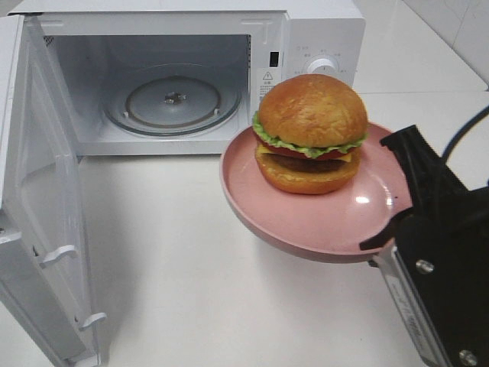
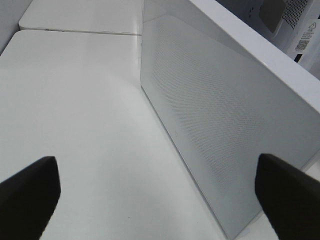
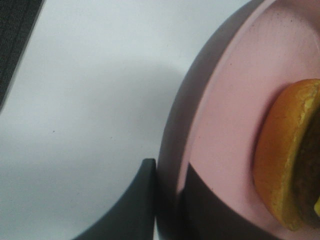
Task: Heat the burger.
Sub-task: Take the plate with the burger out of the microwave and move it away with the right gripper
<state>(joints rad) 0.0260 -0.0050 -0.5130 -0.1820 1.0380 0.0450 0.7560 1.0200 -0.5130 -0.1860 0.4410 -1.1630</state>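
1. Your right claw (image 1: 380, 229) is clamped on the rim of the pink plate (image 1: 306, 222): one finger lies over the inner face, the other sits under the edge. The plate hangs clear of the white surface (image 1: 191, 260), with its shadow falling below.
2. The burger (image 1: 310, 131) sits on the plate, toward the side farthest from your grip. The bun is upright and lettuce frills out at its middle.
3. Your left claw (image 2: 157, 192) is spread wide and holds nothing. It hovers beside the outer face of the open microwave door (image 2: 220, 125).
4. The microwave (image 1: 206, 76) stands open. The glass turntable (image 1: 173, 102) is bare, and the plate is just in front of the cavity mouth, to its right.
5. Handling, as I judge it: the burger rests loose on a smooth, glossy plate, so it may slide or topple if you tilt. It is a tall stack, likely light, and its layers may shift.
6. Keep your hold on the plate rim rather than the bun. A one-sided edge grip leaves the far side free to sag, so keep the plate level and move gently.
7. Next, by my estimate: carry the plate into the cavity and set it down on the turntable.
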